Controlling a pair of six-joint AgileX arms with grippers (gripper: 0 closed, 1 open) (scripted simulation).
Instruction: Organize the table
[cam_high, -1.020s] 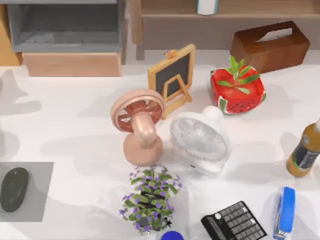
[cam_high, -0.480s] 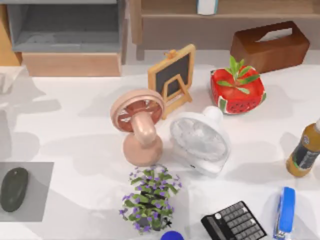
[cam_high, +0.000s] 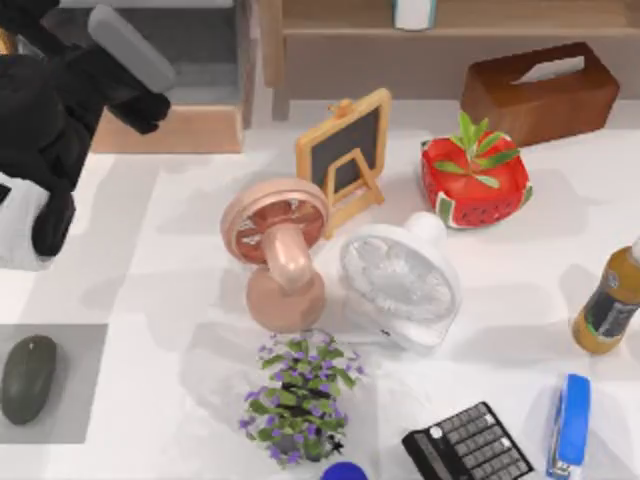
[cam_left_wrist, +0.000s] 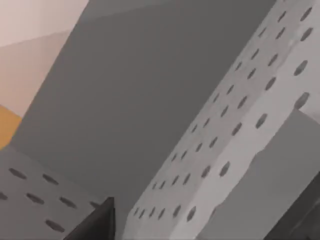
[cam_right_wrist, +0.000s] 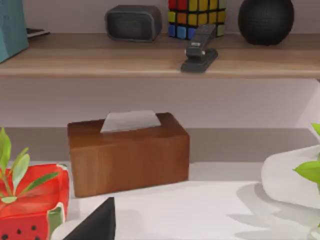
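Top view, left arm (cam_high: 60, 110) over table (cam_high: 180, 260) corner, jaws' state unclear, tissue box (cam_high: 540, 90) holding tissue.

Blue obj (cam_high: 345, 471) & bottle (cam_high: 607, 305), edge-cut.

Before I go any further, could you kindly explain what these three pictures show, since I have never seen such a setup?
This is a simulated two-armed AgileX robot at a white table. One picture looks down from above; the other two come from cameras on each wrist. From above, the left arm is at the table's upper left, near a grey perforated organizer. On the table lie a pink fan, a white fan, a small chalkboard, a flowering plant, a calculator, a blue stapler and a mouse. The right wrist faces a wooden tissue box. Nothing appears to be held.
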